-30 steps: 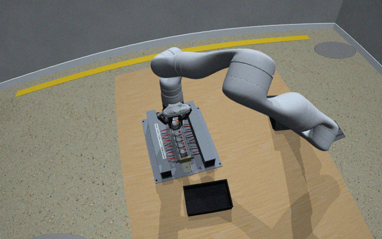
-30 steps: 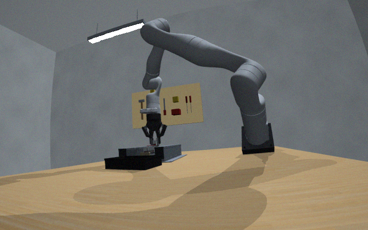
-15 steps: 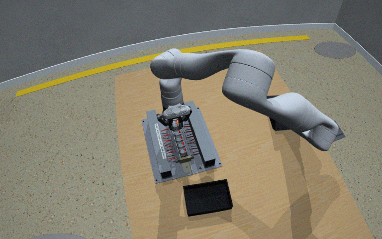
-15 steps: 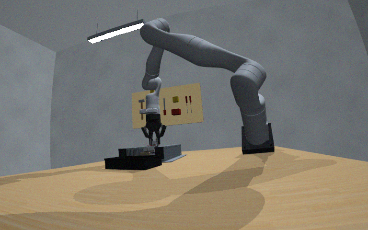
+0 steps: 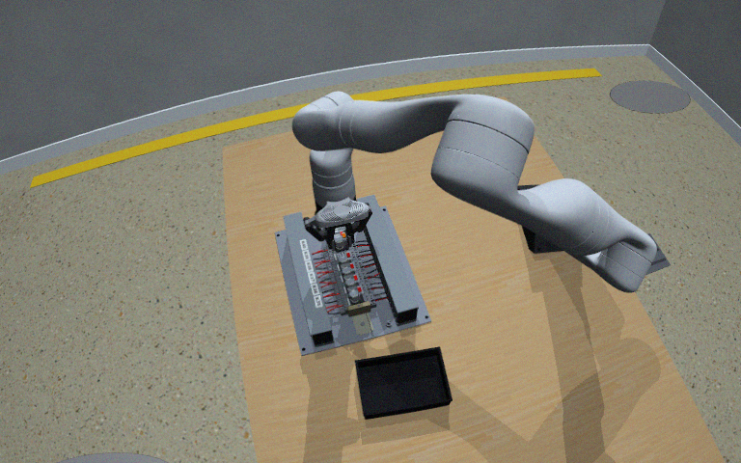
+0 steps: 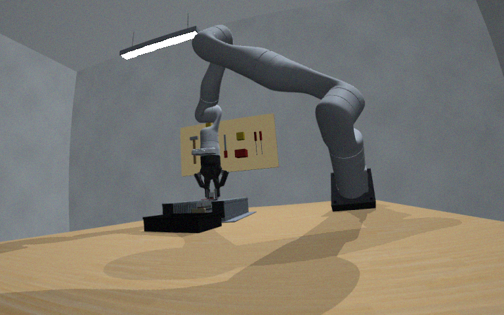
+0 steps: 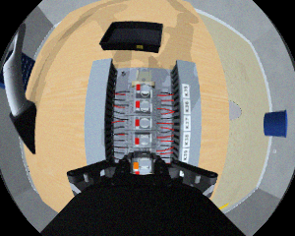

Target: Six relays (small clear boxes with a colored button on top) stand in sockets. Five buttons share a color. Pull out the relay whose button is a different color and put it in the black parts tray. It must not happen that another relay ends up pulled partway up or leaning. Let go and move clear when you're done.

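The wrist view shows the fingers pinching the orange-buttoned relay (image 7: 142, 165) above the panel (image 5: 397, 269); the exterior view shows it too. The black tray (image 5: 402, 382) lies nearer the tabletop's (image 5: 535, 343) front edge.

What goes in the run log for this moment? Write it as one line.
phase: pulling | gripper: shut on orange relay | relay: lifted above panel | tray: not reached
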### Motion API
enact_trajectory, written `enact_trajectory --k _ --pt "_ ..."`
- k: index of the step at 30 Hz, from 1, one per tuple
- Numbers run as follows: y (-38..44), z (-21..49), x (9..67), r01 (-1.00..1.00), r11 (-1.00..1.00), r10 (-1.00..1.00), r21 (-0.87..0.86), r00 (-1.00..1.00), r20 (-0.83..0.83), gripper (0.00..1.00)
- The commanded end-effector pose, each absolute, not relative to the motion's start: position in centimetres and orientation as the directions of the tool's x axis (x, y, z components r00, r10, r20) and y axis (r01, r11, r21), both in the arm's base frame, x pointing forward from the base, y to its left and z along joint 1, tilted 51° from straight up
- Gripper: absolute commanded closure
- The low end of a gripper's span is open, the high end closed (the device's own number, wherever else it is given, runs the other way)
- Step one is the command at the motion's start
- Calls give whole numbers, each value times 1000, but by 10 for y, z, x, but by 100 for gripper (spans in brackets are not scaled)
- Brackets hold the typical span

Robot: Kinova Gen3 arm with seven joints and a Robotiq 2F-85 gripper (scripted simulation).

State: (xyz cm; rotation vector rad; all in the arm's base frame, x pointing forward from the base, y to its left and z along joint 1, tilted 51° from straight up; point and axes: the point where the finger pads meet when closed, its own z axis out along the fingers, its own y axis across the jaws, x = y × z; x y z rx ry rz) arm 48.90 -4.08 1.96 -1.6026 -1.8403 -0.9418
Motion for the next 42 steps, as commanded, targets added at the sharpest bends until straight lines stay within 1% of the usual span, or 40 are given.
enact_trajectory --k 1,18,32,42 --pt "-42 20 489 984 57 624 166 -165 764 100" --pt "-46 24 489 984 57 624 166 -165 764 100" --pt "-81 51 486 984 57 624 166 -165 764 100" --pt "-85 55 486 984 57 624 166 -165 764 100"
